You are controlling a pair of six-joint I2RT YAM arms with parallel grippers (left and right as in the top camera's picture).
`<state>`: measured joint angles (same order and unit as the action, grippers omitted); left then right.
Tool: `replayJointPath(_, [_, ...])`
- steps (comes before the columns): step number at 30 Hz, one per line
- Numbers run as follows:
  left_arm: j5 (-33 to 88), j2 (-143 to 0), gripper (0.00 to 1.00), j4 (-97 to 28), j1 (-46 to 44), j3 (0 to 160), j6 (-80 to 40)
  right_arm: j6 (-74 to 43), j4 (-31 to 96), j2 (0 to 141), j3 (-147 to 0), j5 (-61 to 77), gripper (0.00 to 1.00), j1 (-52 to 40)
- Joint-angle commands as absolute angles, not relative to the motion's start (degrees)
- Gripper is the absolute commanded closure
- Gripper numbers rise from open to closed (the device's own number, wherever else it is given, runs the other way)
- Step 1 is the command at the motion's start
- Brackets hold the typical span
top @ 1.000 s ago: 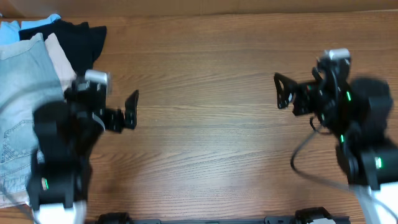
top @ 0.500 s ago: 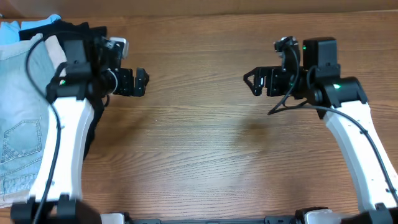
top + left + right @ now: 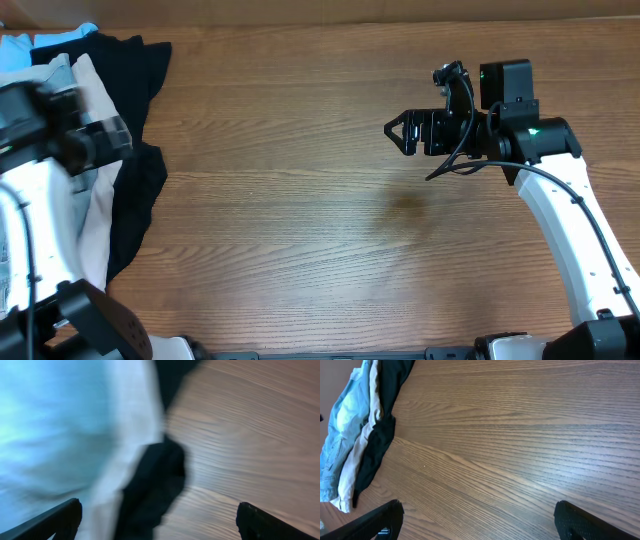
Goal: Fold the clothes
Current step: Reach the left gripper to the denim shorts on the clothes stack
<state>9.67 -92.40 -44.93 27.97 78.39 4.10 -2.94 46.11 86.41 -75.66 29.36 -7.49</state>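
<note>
Denim shorts [image 3: 342, 430] lie at the left edge of the tabletop [image 3: 300, 250], bundled with beige shorts [image 3: 355, 467] and a black garment [image 3: 375, 445]. The left claw [image 3: 157, 522] hangs spread wide over this pile, probably to pull them out; the right claw [image 3: 398, 133], likewise spread, hovers well apart.

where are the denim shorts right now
In the right wrist view the denim shorts lie at the table's far left edge, outermost in the pile, with the beige shorts alongside and the black garment beyond.
</note>
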Motion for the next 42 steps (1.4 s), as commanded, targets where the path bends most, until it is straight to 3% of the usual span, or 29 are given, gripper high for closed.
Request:
replayJointPath(1, [8.08,-93.84,0.00,-44.80,33.61,79.88,2.50,-2.55,45.69,85.91,-76.99,30.09,0.00,-7.27])
replayJointPath(8, [-3.70,-99.07,0.00,-38.50,42.63,79.85,0.23,-2.98,47.13,85.91,-76.99,30.11,0.00,-7.38])
replayJointPath(16, [0.21,-103.74,0.00,-33.04,49.17,79.88,0.64,-2.92,49.60,85.91,-76.95,27.81,0.00,-7.38])
replayJointPath(21, [-7.79,-104.73,0.00,-32.47,50.74,79.88,0.30,-2.96,49.43,85.91,-76.95,27.73,0.00,-7.38])
replayJointPath(27, [-9.58,-104.79,0.00,-34.44,55.99,79.85,-9.41,-2.96,49.58,85.91,-76.95,27.70,0.00,-7.38])
replayJointPath(39, [-8.99,-105.71,0.08,-36.58,59.99,78.11,-11.25,-2.96,49.15,85.91,-76.95,27.70,0.00,-7.38])
replayJointPath(42, [-8.97,-107.63,0.02,-34.87,60.05,77.82,-11.09,-2.96,49.41,85.91,-76.95,27.73,0.00,-7.38])
